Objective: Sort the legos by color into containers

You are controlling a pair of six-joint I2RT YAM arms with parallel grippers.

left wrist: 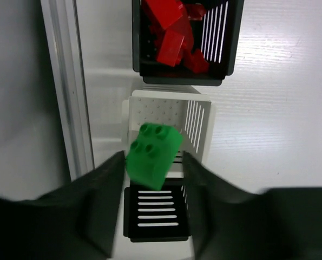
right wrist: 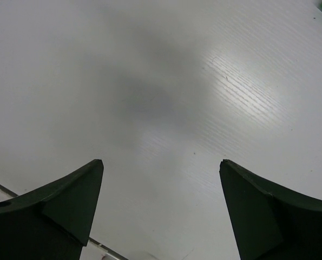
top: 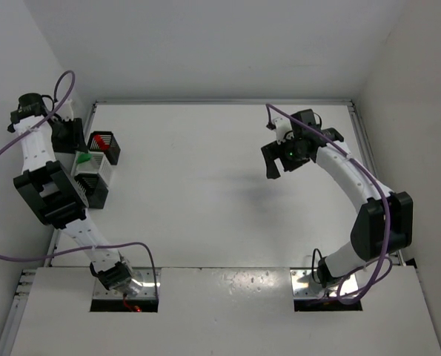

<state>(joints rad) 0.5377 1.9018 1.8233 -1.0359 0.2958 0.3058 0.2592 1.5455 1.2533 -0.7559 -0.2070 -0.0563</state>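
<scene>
Robot lab cell: plain white walls (top: 205, 44), white table (top: 205, 200), two cabled bench-mounted arms (top: 350, 174).

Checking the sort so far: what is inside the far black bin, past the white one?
Red plastic bricks lie piled in the black slatted bin. The pile hides anything beneath it, and the picture cuts off its far side.

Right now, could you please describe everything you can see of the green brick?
The green brick is glossy plastic, bright green, with four round studs on top. It is tilted between the left gripper's fingers, above the white slatted bin. Whether the fingers grip it is unclear.
</scene>
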